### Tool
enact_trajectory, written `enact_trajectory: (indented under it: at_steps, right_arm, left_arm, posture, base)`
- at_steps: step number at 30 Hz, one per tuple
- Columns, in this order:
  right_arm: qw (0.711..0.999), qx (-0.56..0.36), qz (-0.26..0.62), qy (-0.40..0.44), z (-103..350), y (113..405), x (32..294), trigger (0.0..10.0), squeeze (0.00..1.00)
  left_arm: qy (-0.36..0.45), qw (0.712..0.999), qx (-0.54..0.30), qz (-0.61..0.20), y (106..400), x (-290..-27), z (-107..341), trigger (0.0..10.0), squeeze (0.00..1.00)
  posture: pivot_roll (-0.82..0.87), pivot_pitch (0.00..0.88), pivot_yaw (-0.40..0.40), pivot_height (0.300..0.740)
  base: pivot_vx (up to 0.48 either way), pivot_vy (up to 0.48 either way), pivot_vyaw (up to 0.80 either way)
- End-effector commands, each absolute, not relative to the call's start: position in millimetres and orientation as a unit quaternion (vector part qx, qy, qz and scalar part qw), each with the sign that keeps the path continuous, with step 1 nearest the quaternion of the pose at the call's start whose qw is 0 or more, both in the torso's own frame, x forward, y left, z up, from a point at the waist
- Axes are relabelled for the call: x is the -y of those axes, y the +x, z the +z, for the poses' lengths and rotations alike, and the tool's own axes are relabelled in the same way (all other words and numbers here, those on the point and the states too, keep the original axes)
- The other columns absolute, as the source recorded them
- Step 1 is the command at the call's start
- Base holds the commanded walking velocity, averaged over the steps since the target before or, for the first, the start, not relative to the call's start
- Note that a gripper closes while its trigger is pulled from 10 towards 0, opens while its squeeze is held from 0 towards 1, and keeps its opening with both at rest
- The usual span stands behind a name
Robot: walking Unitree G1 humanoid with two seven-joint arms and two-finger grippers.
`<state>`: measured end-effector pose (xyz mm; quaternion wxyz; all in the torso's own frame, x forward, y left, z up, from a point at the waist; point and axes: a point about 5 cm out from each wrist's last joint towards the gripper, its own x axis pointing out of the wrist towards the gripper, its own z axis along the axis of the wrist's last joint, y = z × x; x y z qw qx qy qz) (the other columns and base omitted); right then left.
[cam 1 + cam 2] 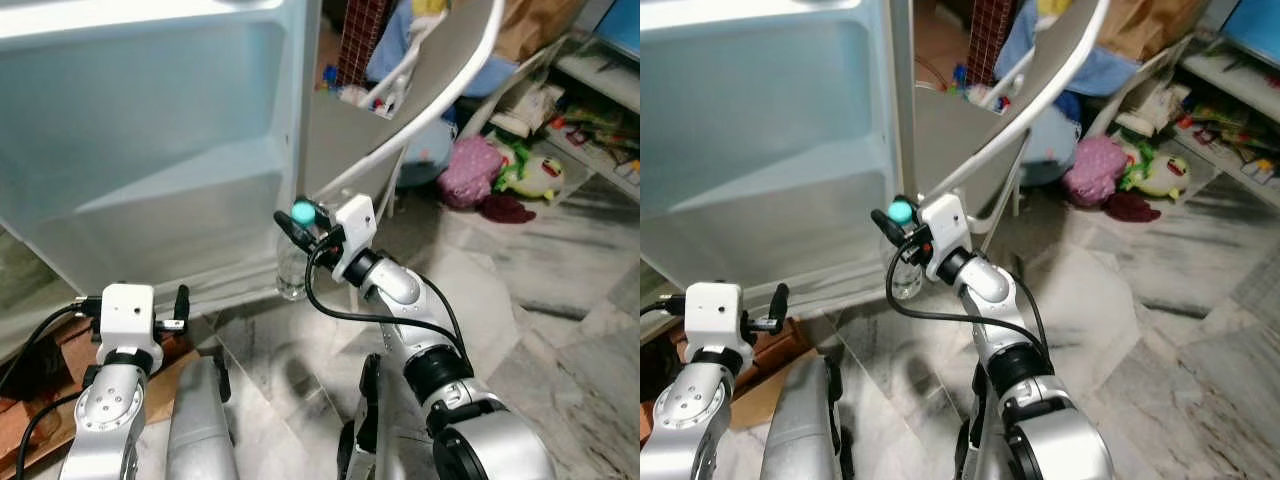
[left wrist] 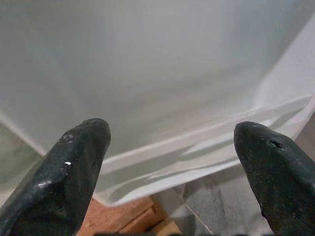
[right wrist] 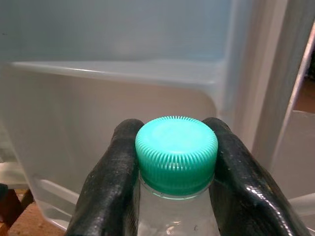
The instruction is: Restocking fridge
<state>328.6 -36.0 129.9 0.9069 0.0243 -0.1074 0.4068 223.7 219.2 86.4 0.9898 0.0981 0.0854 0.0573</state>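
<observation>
A clear plastic bottle (image 1: pixel 290 272) with a teal cap (image 3: pixel 176 153) hangs upright from its neck, my right gripper (image 1: pixel 300 222) shut on it just under the cap. It is held at the lower right corner of the open fridge (image 1: pixel 150 150), in front of the pale inner wall and a low ledge (image 3: pixel 113 71). In the right wrist view both black fingers (image 3: pixel 106 182) press the neck from either side. My left gripper (image 2: pixel 172 162) is open and holds nothing; it sits low at the left, facing the fridge's bottom edge.
A folding chair (image 1: pixel 420 90) stands to the right with a white rail. Toys and clutter (image 1: pixel 500 170) lie on the marble floor (image 1: pixel 560 290) at the back right. Reddish-brown bricks lie at the lower left by my left arm.
</observation>
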Motion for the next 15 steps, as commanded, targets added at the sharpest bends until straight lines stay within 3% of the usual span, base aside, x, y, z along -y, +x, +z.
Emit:
enact_trajectory:
  at_steps: [1,13,15]
  right_arm:
    - [0.898,0.13,0.418,0.034,139.2,324.1,26.4,10.0,0.0]
    - [0.916,0.134,0.376,0.045,135.0,316.7,24.7,10.0,0.0]
    - [0.928,0.138,0.343,0.034,135.7,320.9,27.3,10.0,0.0]
  left_arm:
    - [0.108,0.988,-0.088,0.072,220.5,-224.7,87.0,10.0,0.0]
    - [0.114,0.983,-0.108,0.098,210.3,-232.9,81.1,10.0,0.0]
    - [0.114,0.983,-0.114,0.083,206.9,-229.9,79.2,10.0,0.0]
  posture:
    - [0.25,0.118,-0.072,0.561]
    - [0.26,0.133,-0.069,0.561]
    - [0.26,0.14,-0.071,0.561]
  base:
    - [0.0,0.0,0.8]
    - [0.0,0.0,0.8]
    - [0.0,0.0,0.0]
